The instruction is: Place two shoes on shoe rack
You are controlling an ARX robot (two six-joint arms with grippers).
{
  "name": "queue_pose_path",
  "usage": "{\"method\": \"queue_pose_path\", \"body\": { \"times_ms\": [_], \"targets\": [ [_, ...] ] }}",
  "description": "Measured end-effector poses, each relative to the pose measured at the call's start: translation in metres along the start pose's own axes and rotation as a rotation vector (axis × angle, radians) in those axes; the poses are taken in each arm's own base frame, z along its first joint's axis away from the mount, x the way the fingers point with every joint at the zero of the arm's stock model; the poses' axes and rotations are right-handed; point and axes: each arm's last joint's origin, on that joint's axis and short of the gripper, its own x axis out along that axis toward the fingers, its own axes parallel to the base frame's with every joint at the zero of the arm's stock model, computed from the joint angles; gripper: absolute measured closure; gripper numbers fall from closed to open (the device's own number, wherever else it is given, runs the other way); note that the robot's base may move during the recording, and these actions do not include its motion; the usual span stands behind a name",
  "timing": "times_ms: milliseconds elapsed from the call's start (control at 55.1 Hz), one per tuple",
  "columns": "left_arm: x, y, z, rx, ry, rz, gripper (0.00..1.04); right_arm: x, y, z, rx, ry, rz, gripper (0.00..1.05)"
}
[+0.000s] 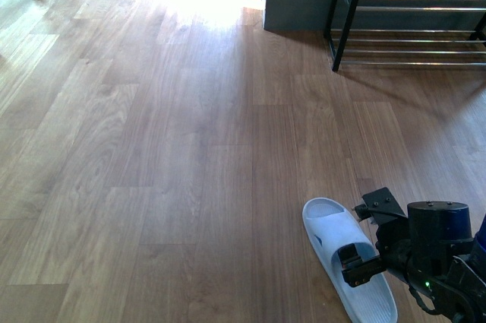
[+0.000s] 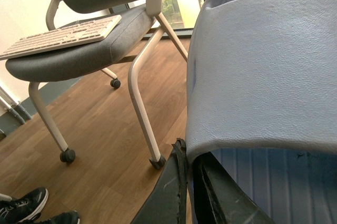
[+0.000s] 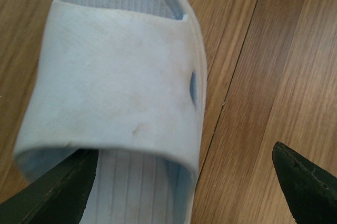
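My right gripper (image 1: 370,233) — spread around the pale blue slide (image 1: 328,224) at 5 o'clock. Left gripper (image 2: 190,162) is pinching the other slide (image 2: 263,76).

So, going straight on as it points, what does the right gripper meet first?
Probably the strap of the pale blue slide: the open right gripper points at it, one finger beside the strap, the other over floor. Depth is unclear.

A slide (image 1: 345,262) lies on the floor (image 1: 167,148) at five o'clock, under the right gripper (image 1: 357,241). The shoe rack (image 1: 410,19) stands well behind it at one o'clock. In the left wrist view, a keyboard (image 2: 63,37) lies on a chair (image 2: 95,50) behind a second slide (image 2: 263,76), which is clasped in the left gripper (image 2: 189,187).
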Motion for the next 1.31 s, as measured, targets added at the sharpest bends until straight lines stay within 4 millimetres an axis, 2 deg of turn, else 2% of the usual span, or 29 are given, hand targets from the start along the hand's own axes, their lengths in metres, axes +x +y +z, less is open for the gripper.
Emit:
{"method": "queue_pose_path", "body": {
  "times_ms": [182,381,418,436,617,672,817,963,1035,1308],
  "targets": [
    [0.0,0.0,0.0,0.0,0.0,0.0,1.03,0.021,-0.001,-0.004,0.01,-0.012,-0.025,0.11],
    [0.0,0.0,0.0,0.0,0.0,0.0,1.03,0.023,-0.006,-0.004,0.017,-0.036,-0.049,0.51],
    [0.0,0.0,0.0,0.0,0.0,0.0,1.03,0.023,-0.006,-0.004,0.017,-0.038,-0.049,0.55],
    [0.0,0.0,0.0,0.0,0.0,0.0,1.03,0.022,-0.006,-0.004,0.016,-0.039,-0.05,0.62],
    [0.0,0.0,0.0,0.0,0.0,0.0,1.03,0.018,-0.005,-0.004,0.033,-0.066,-0.063,0.97],
    [0.0,0.0,0.0,0.0,0.0,0.0,1.03,0.014,-0.006,-0.003,0.038,-0.073,-0.076,1.03],
    [0.0,0.0,0.0,0.0,0.0,0.0,1.03,-0.007,-0.006,0.01,0.039,-0.135,-0.102,1.03],
    [0.0,0.0,0.0,0.0,0.0,0.0,1.03,-0.038,-0.012,0.04,0.04,-0.265,-0.133,1.03],
    [0.0,0.0,0.0,0.0,0.0,0.0,1.03,-0.038,-0.015,0.05,0.041,-0.299,-0.143,1.03],
    [0.0,0.0,0.0,0.0,0.0,0.0,1.03,-0.039,-0.015,0.05,0.041,-0.296,-0.142,1.03]
  ]
}}
